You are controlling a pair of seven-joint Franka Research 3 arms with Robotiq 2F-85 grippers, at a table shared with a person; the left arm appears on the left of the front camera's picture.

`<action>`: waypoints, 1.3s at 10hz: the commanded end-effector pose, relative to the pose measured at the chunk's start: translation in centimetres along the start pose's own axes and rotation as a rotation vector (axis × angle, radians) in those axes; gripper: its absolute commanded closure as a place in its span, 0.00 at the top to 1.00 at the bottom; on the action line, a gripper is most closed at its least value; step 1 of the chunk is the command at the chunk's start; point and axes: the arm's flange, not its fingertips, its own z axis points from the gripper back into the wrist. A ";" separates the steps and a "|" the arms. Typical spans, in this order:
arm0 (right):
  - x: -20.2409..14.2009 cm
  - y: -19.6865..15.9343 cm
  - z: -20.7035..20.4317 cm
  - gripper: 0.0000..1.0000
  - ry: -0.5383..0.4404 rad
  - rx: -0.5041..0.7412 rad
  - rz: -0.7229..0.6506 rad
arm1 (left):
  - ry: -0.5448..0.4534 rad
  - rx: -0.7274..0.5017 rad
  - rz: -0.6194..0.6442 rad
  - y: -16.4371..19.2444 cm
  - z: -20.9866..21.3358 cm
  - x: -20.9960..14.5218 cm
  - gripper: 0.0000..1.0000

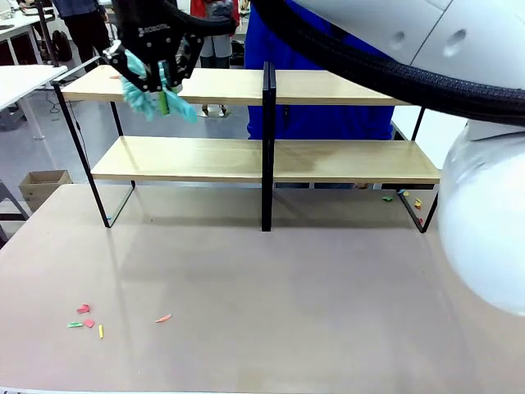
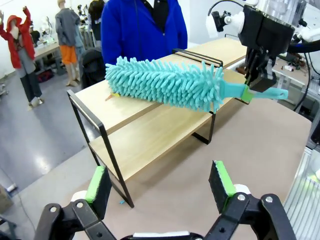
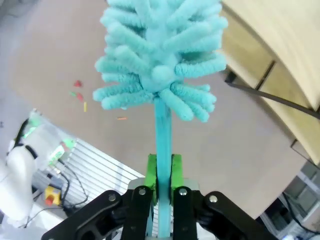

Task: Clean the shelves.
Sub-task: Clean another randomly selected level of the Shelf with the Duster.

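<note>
The one piece of print stands on the black body of the right claw [image 1: 162, 80], seen from the front. It is a short line of white lettering [image 1: 154, 31] with a small white mark beside it, above the fingers. The letters are too small and soft to read one by one. Nothing can be read on the shelves [image 1: 189, 160], the worktop [image 1: 271, 312] or the duster [image 2: 165, 82].
</note>
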 end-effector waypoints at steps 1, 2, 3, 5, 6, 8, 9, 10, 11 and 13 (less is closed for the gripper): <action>8.6 2.7 5.7 0.12 0.013 0.093 0.127 | 0.008 0.000 -0.006 0.0 0.0 0.0 1.00; 8.6 2.3 6.0 0.12 -0.018 0.168 0.174 | 0.008 0.000 -0.006 0.0 0.0 0.0 1.00; 8.7 1.7 6.0 0.12 -0.045 0.196 0.203 | 0.008 0.000 -0.006 0.0 0.0 0.0 1.00; 8.0 0.5 5.5 0.12 -0.022 0.268 0.352 | 0.008 0.000 -0.006 0.0 0.0 0.0 1.00; 6.9 -0.7 6.0 0.12 -0.026 0.317 0.387 | 0.008 0.000 -0.006 0.0 0.0 0.0 1.00; 3.3 -3.9 8.3 0.12 -0.026 0.345 0.428 | 0.008 0.000 -0.006 0.0 0.0 0.0 1.00; 1.2 -5.5 9.3 0.12 -0.018 0.342 0.434 | 0.008 0.000 -0.006 0.0 0.0 0.0 1.00; -0.8 -6.7 10.1 0.12 -0.012 0.355 0.469 | 0.008 0.000 -0.006 0.0 0.0 0.0 1.00; -2.5 -7.9 10.8 0.12 -0.002 0.372 0.514 | 0.008 0.000 -0.006 0.0 0.0 0.0 1.00; -4.4 -10.2 11.1 0.12 -0.013 0.425 0.549 | 0.008 0.000 -0.006 0.0 0.0 0.0 1.00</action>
